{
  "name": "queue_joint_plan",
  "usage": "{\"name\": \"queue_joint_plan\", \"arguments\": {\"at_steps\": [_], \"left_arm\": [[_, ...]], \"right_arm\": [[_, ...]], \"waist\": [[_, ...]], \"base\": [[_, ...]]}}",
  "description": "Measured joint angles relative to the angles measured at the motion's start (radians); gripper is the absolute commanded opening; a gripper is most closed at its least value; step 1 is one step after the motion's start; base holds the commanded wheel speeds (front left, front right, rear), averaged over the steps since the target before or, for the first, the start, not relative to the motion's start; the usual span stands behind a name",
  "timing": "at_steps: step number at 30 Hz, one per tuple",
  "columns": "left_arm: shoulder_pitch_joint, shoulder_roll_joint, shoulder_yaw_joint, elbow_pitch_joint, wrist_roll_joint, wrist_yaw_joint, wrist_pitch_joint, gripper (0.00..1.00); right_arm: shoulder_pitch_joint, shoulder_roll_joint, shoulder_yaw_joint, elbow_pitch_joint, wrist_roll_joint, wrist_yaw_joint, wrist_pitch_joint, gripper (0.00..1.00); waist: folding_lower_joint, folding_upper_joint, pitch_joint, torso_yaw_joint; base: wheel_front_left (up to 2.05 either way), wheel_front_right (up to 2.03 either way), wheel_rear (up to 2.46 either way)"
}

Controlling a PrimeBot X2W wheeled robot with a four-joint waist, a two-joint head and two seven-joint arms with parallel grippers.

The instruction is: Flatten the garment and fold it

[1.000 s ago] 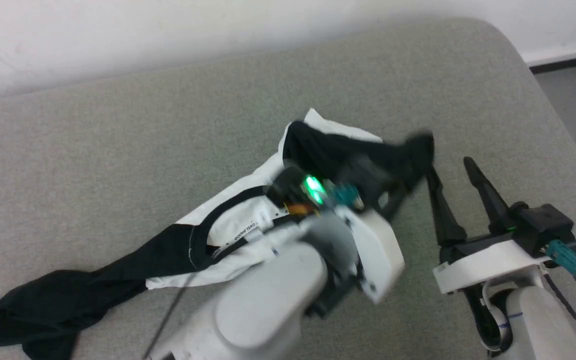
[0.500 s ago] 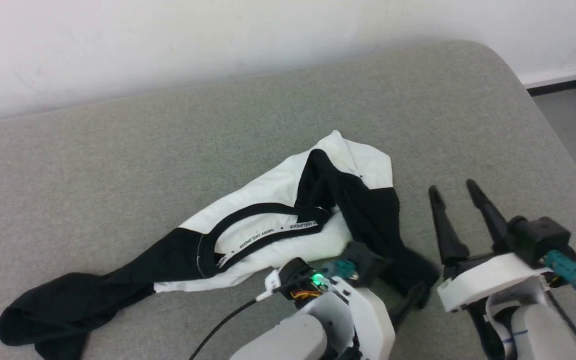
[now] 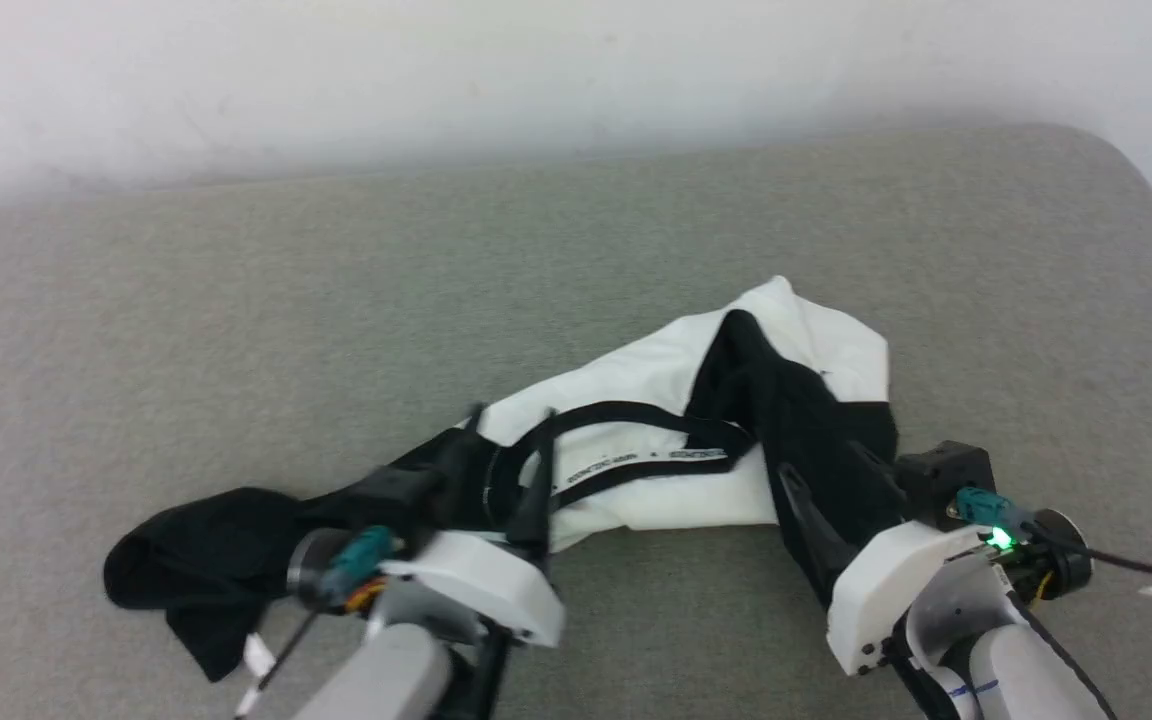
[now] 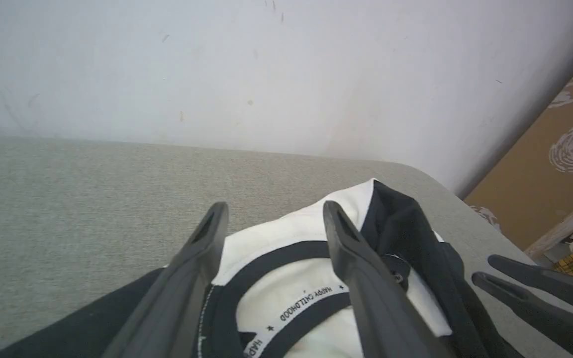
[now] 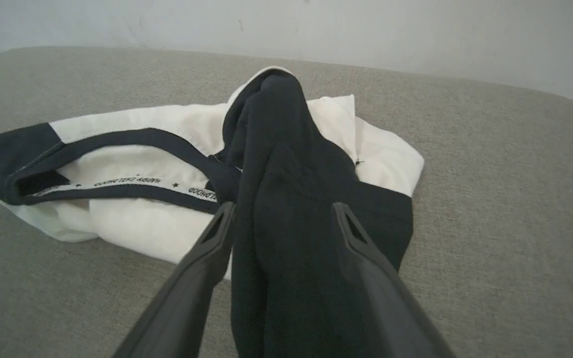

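Observation:
The garment [image 3: 656, 380] lies crumpled on the grey padded surface [image 3: 236, 300], white body in the middle. One black sleeve [image 3: 196, 560] trails to the left and the other [image 3: 806, 420] is draped over the right side. My left gripper [image 3: 509, 425] stands open over the black collar [image 4: 276, 258], with the lettered neck tape [image 4: 306, 303] between its fingers. My right gripper [image 3: 821, 460] is open, its fingers on either side of the right black sleeve [image 5: 286, 199]. In the left wrist view the right gripper's fingers [image 4: 515, 293] show beside the garment [image 4: 291, 228].
A white wall [image 3: 536, 80] rises behind the surface. The surface rounds off at its far right corner [image 3: 1126, 170]. Brown cardboard [image 4: 555, 164] stands past that corner in the left wrist view. Bare grey surface lies left of and behind the garment.
The left gripper opened and let go of the right black sleeve, which dropped onto the garment, then drew back and moved left to the collar. The right gripper now straddles that sleeve. The head camera shifted.

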Motion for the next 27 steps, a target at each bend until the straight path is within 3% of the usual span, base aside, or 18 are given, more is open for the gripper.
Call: {"name": "queue_joint_plan", "arguments": {"at_steps": [4, 11, 12, 13, 14, 15, 21, 27], "left_arm": [[0.055, 0.024, 0.136, -0.072, 0.072, 0.046, -0.008, 1.00], [0.191, 0.003, 0.347, -0.168, 0.178, 0.036, -0.008, 1.00], [0.204, -0.004, 0.369, -0.176, 0.190, 0.035, -0.008, 1.00], [0.215, -0.013, 0.388, -0.184, 0.201, 0.029, -0.008, 1.00], [0.223, -0.023, 0.408, -0.190, 0.211, 0.024, -0.008, 1.00], [0.229, -0.032, 0.424, -0.195, 0.219, 0.014, -0.008, 1.00], [0.240, -0.079, 0.491, -0.196, 0.262, -0.027, -0.008, 1.00], [0.260, -0.108, 0.533, -0.184, 0.283, -0.063, -0.008, 1.00]], "right_arm": [[0.001, 0.001, -0.047, 0.025, -0.037, 0.000, 0.113, 1.00], [0.009, 0.004, -0.036, 0.015, -0.033, 0.000, 0.250, 1.00], [0.012, 0.004, -0.033, 0.012, -0.033, 0.000, 0.265, 0.89], [0.014, 0.004, -0.034, 0.012, -0.032, 0.000, 0.281, 0.38], [0.016, 0.004, -0.035, 0.013, -0.032, 0.000, 0.295, 0.16], [0.016, 0.004, -0.039, 0.013, -0.032, 0.000, 0.305, 0.00], [0.016, 0.007, -0.152, -0.011, -0.029, 0.000, 0.307, 0.00], [0.066, 0.009, -0.369, -0.083, -0.033, 0.000, 0.307, 0.00]], "waist": [[0.0001, 0.0000, 0.001, 0.047], [0.0000, 0.0000, 0.009, 0.104], [0.0000, 0.0000, 0.013, 0.106], [0.0000, 0.0000, 0.017, 0.107], [0.0001, 0.0000, 0.021, 0.107], [0.0001, 0.0000, 0.024, 0.107], [0.0001, 0.0000, 0.035, 0.101], [0.0001, 0.0000, 0.028, 0.091]], "base": [[0.00, 0.00, 0.00], [0.00, 0.00, 0.00], [0.00, 0.00, 0.00], [0.00, 0.00, 0.00], [0.00, 0.00, 0.00], [0.00, 0.00, 0.00], [0.00, 0.00, 0.00], [0.00, 0.00, 0.00]]}}
